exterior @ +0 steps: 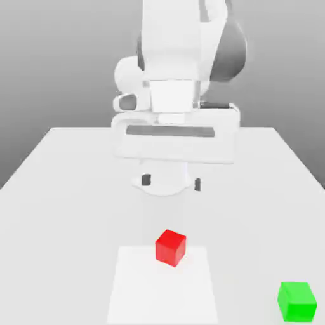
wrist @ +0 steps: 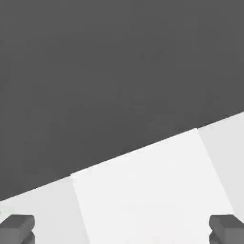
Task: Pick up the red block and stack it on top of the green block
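A: What is seen of the setting?

B: A plain grey backdrop is seen behind a white worktop (exterior: 57,190). A brighter white square patch (exterior: 136,292) is marked out at the near edge, around the middle.

A: How much open room is left?

B: Wide bare stretches are left toward the far corners and along the edge on the exterior view's left.

A: Where are the blocks placed?

B: The red block (exterior: 171,247) is set on the patch's far part. The green block (exterior: 297,301) is set well apart from it, near the near corner on the exterior view's right.

A: And the gripper?

B: The gripper (exterior: 172,182) is held above the worktop, behind the red block and clear of it. Its fingers (wrist: 16,228) are spread fully wide and nothing is gripped.
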Robot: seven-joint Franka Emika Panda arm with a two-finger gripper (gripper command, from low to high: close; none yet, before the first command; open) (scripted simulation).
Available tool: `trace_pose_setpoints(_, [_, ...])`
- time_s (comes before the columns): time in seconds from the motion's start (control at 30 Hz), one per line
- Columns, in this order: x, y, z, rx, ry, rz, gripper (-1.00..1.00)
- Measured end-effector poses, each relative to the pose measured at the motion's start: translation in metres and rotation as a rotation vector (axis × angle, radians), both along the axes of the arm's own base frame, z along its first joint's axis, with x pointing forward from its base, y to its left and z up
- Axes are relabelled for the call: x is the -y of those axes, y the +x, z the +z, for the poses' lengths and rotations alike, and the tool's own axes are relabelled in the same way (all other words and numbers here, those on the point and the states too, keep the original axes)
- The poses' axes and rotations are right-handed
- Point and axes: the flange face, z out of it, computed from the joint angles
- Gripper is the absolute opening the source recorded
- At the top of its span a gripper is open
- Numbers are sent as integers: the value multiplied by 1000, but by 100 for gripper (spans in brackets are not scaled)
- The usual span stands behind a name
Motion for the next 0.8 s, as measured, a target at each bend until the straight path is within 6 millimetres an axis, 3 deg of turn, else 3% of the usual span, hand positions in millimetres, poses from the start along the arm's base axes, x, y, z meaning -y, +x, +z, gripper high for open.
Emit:
trace_pose_setpoints(0.1, [-1, -29, -74, -110, 1, -69, 0])
trace_pose_setpoints(0.27, [-2, -39, -128, -138, 3, -87, 0])
trace_pose_setpoints(0.3, [-2, -40, -136, -138, 3, -87, -100])
trace_pose_setpoints(0.53, [-2, -40, -138, -137, 3, -87, -100])
trace_pose_setpoints(0.8, [-4, -38, -80, -138, 0, -77, -100])
